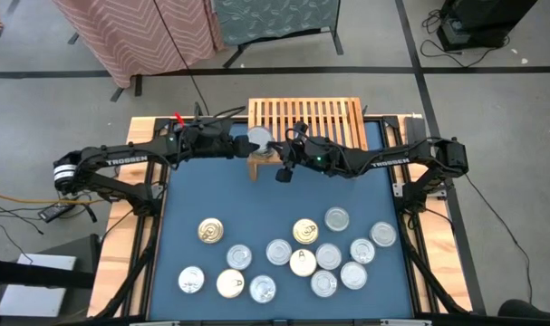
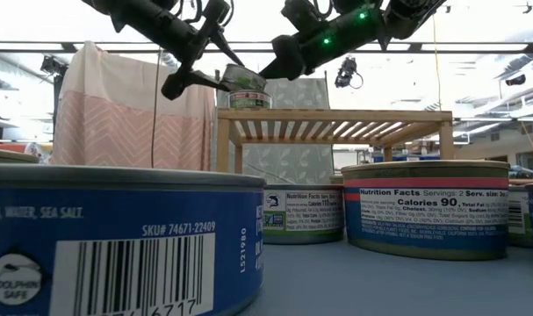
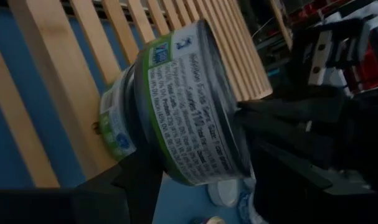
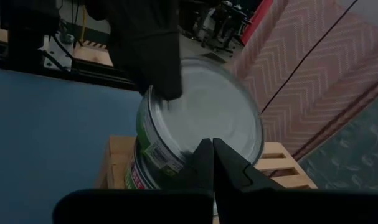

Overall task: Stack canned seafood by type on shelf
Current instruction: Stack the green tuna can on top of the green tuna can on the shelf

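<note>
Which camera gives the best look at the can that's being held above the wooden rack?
The left wrist view: the can fills it, green label readable. The right wrist view shows its silver top, the low view shows it small, side on, and the high view only a pale disc.

Left end effector (image 1: 249, 145) on a silver-topped tin (image 1: 259, 139) — shelf (image 1: 306, 125) corner — right end effector (image 1: 284, 172) alongside.
</note>
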Controlling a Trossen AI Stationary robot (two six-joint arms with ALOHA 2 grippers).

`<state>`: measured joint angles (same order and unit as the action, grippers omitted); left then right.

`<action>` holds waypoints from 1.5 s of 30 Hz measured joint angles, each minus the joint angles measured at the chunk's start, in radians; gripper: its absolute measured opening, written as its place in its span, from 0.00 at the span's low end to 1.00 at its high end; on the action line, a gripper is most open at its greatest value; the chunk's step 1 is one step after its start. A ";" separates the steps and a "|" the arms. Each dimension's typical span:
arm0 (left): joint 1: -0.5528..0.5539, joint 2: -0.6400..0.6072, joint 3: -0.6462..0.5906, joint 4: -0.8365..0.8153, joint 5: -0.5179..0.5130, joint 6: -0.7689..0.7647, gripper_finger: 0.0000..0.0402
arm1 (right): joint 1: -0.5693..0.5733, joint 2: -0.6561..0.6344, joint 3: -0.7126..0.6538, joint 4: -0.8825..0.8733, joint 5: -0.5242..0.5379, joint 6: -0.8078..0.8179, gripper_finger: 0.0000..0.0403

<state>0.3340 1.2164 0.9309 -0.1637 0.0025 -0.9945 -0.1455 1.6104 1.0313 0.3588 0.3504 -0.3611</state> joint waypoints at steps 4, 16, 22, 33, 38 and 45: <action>0.000 0.001 0.032 -0.055 -0.010 0.051 0.60 | 0.000 0.000 0.000 0.001 0.000 0.000 0.00; 0.000 0.017 0.071 -0.131 -0.052 0.125 0.60 | 0.000 0.000 0.000 0.009 0.000 0.000 0.00; -0.002 0.035 0.071 -0.117 -0.017 0.154 0.60 | 0.000 0.000 0.000 0.032 0.000 -0.006 0.00; -0.002 0.035 0.082 -0.103 -0.009 0.199 0.60 | -0.001 0.000 0.000 0.043 -0.004 -0.009 0.00; -0.002 0.035 0.082 -0.102 0.013 0.224 0.60 | -0.003 0.000 0.000 0.026 -0.005 -0.009 0.00; -0.002 0.029 0.082 -0.080 0.019 0.255 0.60 | -0.006 0.000 0.000 0.011 -0.003 -0.009 0.00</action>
<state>0.3325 1.2449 1.0134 -0.2440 0.0219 -0.7393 -0.1520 1.6100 1.0313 0.3695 0.3471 -0.3697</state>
